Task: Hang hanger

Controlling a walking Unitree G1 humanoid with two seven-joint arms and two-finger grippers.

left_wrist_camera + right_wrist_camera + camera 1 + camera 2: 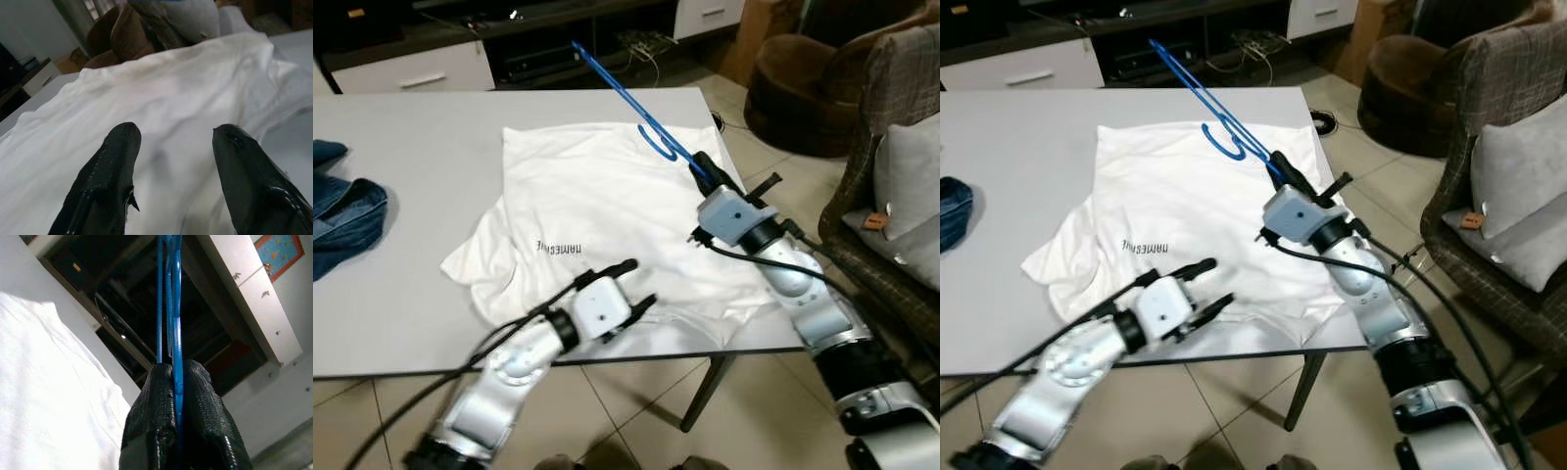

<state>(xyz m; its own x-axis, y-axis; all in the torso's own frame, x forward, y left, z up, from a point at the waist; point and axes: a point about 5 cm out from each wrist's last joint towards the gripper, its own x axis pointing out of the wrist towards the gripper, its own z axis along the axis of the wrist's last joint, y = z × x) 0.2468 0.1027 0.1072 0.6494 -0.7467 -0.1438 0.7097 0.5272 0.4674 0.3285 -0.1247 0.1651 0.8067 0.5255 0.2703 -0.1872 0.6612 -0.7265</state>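
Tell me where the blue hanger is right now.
The blue hanger is clamped in the right gripper, held up over the right side of the white T-shirt on the table, slanting away toward the far edge.

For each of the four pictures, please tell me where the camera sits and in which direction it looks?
Left eye view, right eye view: on the head, looking forward and down at the table, white T-shirt and both arms.
Left wrist view: along the open left pincer, over the same T-shirt.
Right wrist view: along the right pincer, shut on the blue hanger, toward dark shelves.
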